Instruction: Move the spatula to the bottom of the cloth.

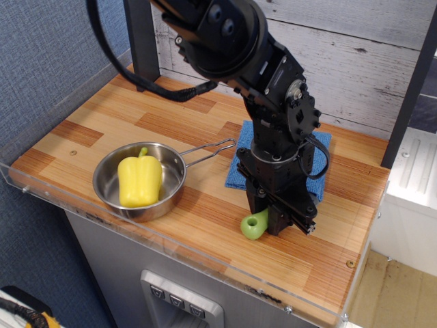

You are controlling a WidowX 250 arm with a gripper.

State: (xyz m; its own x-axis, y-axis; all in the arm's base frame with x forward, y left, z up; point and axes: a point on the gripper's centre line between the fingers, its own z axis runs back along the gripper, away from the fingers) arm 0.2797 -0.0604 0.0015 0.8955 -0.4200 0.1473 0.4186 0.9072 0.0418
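Note:
Only the light-green handle end of the spatula (pixel 254 225) shows, with its hole; it sticks out to the left of my gripper (pixel 276 222), low over or on the wooden table just in front of the cloth. The grey blade is hidden behind the fingers. The gripper points straight down and looks shut on the spatula. The blue cloth (pixel 237 172) lies flat behind the gripper, and the arm covers most of it; its right part (pixel 321 147) shows past the wrist.
A steel pan (pixel 104 179) with a wire handle holds a yellow bell pepper (pixel 139 179) at the left. A black post (pixel 142 48) stands at the back left. A clear plastic lip (pixel 205 256) runs along the table's front edge. A white wooden wall stands behind.

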